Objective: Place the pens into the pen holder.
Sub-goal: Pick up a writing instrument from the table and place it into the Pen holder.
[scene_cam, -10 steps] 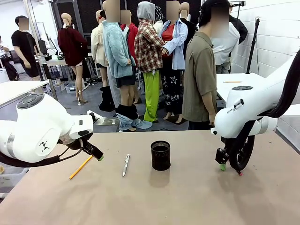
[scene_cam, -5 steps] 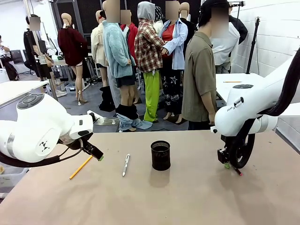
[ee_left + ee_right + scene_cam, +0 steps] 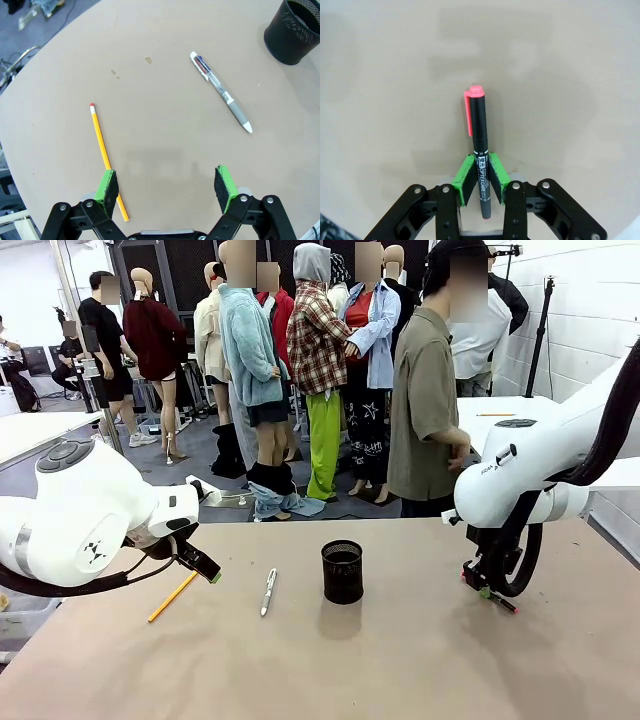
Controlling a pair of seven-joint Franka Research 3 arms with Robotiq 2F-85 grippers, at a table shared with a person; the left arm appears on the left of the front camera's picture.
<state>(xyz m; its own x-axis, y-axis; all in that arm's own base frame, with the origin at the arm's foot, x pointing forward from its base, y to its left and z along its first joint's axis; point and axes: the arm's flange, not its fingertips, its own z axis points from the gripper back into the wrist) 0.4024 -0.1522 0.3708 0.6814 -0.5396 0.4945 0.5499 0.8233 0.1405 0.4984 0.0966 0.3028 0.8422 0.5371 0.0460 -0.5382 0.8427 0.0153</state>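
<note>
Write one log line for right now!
right gripper: shut on red-capped marker | left gripper: open | pencil, silver pen: on table | pen holder: upright

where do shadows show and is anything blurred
Front view: the small black mesh cylinder pen holder drops a soft shadow toward the camera. Left wrist view: a faint shadow lies on the brown table just ahead of the open left tool. Right wrist view: the red-capped black marker is crisp in the right tool.

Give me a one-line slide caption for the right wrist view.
Right gripper shut on a red-capped black marker, its cap pointing away, tan tabletop behind.
</note>
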